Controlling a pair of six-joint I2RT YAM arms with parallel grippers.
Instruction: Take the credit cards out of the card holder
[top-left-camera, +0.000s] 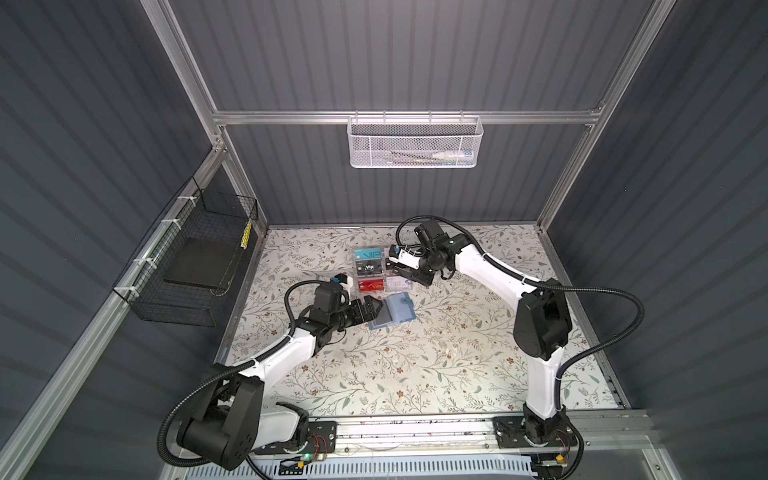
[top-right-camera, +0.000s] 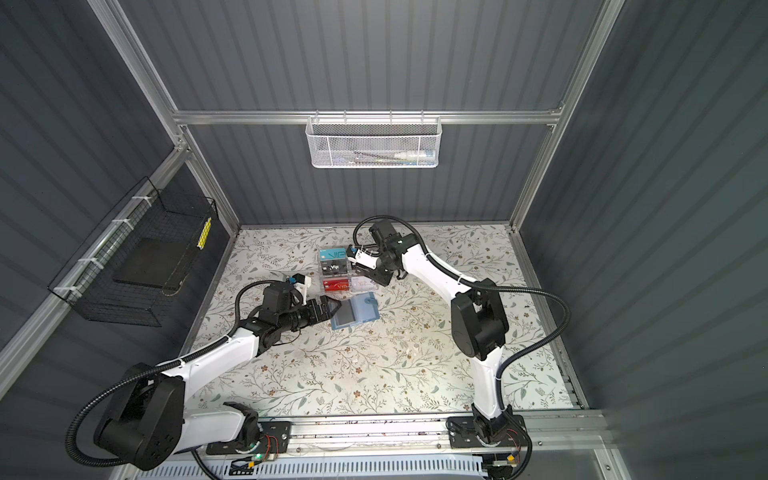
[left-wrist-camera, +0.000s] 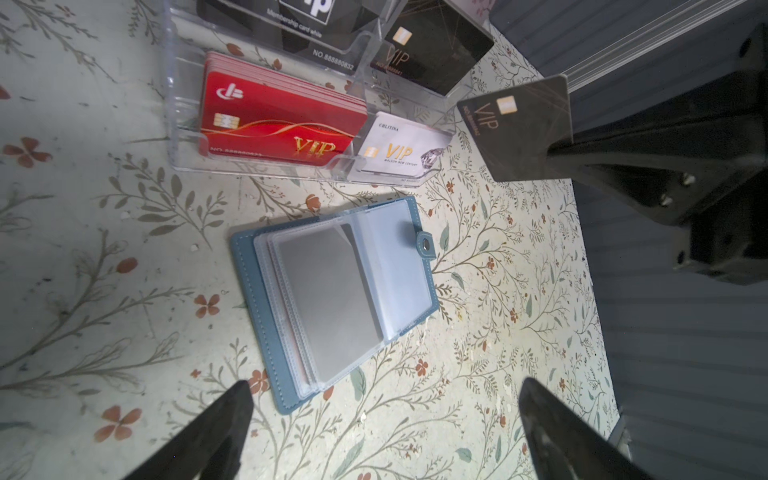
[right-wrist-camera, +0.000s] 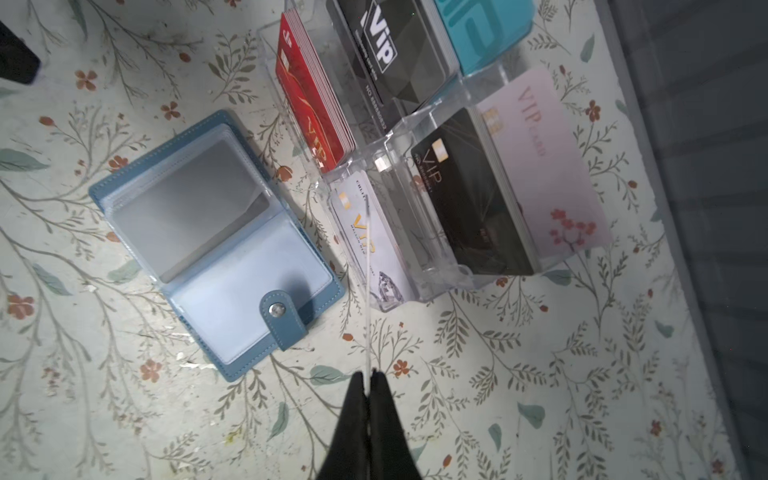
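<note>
Cards for this job are thin, stiff, light and glossy, so they will slip under a loose pinch and want a firm grip on a bare edge. One black card (left-wrist-camera: 517, 129) with gold VIP lettering is already out. The right pincer (right-wrist-camera: 368, 376) is closed tight on one edge of it and holds it clear of the tabletop (top-left-camera: 415, 374), just beside the front right corner of the clear rack (left-wrist-camera: 174, 83). From the right wrist it shows only edge-on. A grey card (left-wrist-camera: 328, 299) shows through the top sleeve of the holder (left-wrist-camera: 266, 316). The holder lies open and flat about midway between the tabletop's near and far edges, a little left of centre, just in front of the rack. That card sits snug in soft, floppy plastic. I judge it must be taken by whatever strip pokes out at the sleeve mouth, and I cannot tell which side the mouth is on. The holder is light and would likely drag or lift with the card unless its cover is pinned.

The left pincer (top-left-camera: 372, 308) is spread wide and empty, hovering just beside the holder's left edge without touching it. Its arm comes in low from the near left corner, wrist turned to point across at the holder. The right arm rises from the near right, elbow high, forearm reaching to the far middle, wrist bent down
</note>
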